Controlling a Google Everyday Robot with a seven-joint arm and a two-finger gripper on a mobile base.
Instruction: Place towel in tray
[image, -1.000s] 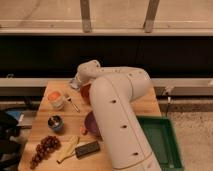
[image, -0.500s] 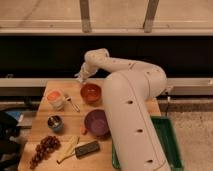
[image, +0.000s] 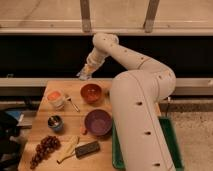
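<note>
My gripper (image: 84, 74) hangs at the end of the white arm (image: 135, 95), above the back edge of the wooden table (image: 40, 125), just behind the orange bowl (image: 91, 92). The green tray (image: 170, 145) lies at the right side of the table, mostly hidden behind the arm's big lower link. I see a light blue towel in this view; it is held in my gripper.
On the table are a purple bowl (image: 98, 122), a white cup with orange contents (image: 55, 98), a spoon (image: 73, 104), a metal cup (image: 55, 122), grapes (image: 44, 149), a banana (image: 67, 149) and a dark bar (image: 87, 149). A dark wall runs behind the table.
The arm has swung back and to the right, uncovering the orange and purple bowls. The gripper has risen and moved slightly right, toward the back edge of the table.
</note>
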